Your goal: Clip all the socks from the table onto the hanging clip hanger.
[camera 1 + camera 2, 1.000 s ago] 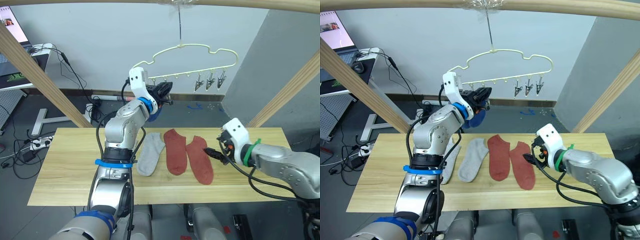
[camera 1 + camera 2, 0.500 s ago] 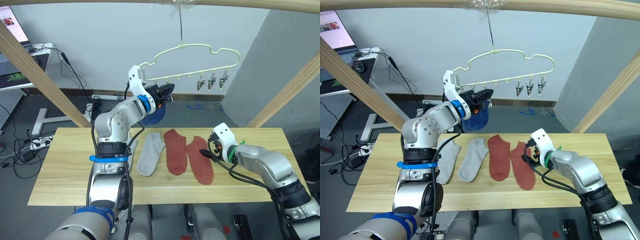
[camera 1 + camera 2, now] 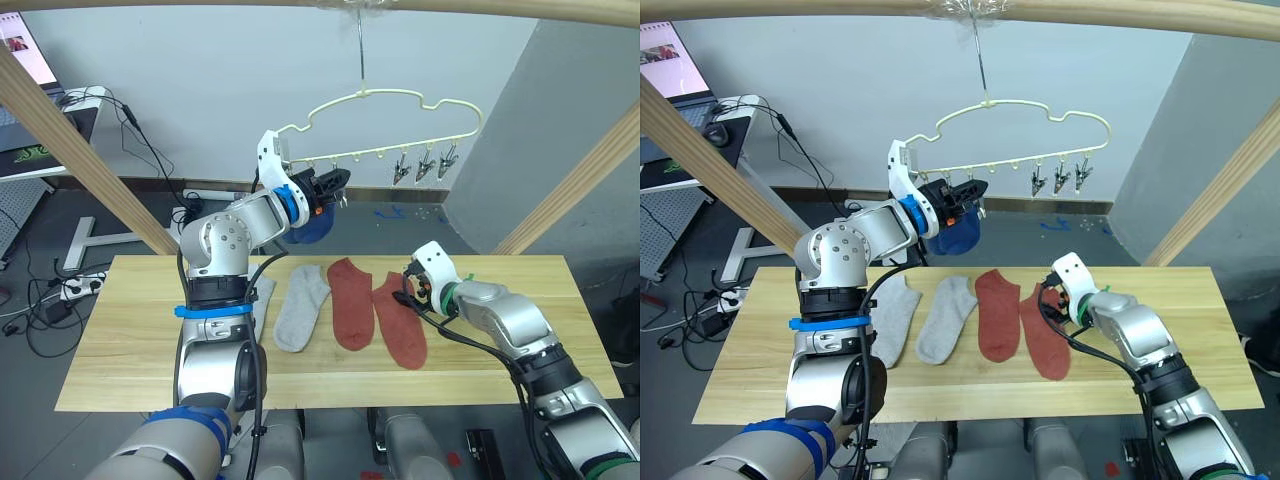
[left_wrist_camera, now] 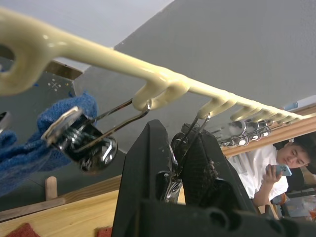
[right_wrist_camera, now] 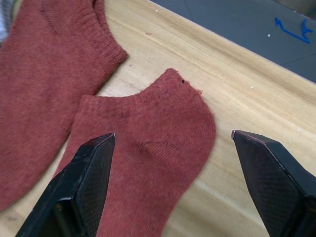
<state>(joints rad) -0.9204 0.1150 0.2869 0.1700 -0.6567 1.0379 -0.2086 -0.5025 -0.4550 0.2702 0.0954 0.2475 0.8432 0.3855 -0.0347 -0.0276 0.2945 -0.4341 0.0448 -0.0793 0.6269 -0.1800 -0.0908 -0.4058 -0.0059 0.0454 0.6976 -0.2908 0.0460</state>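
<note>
Black fingers of the right gripper (image 5: 170, 182) are spread wide, straddling the cuff end of the right-hand rust-red sock (image 5: 143, 148), centre-right of the head frame. They hover just above it, no contact seen.

Left gripper (image 4: 178, 170), upper centre, is pinched on a metal clip (image 4: 185, 148) hanging from the clip hanger (image 3: 400, 100), apparently squeezing it open. A blue sock (image 3: 958, 238) already hangs from the next clip over, towards frame left.

To do this step well, I'd say: drop the right gripper straight down so one finger lands on the cuff, other on bare wood beside it, then close on the cuff edge only. Grab too much fabric and it prob won't feed into the small clip. Keep off the second rust-red sock (image 3: 350, 300), which touches this one.

Surface: light yellowish plank table (image 3: 130, 350), w/ two light grey socks (image 3: 945, 318) lying left of the red pair. Pale round wooden poles frame the scene, one along the top carrying the hanger hook. Room beyond: grey wall, dark floor w/ cables upper left, a monitor (image 3: 665, 60) at the left edge.
</note>
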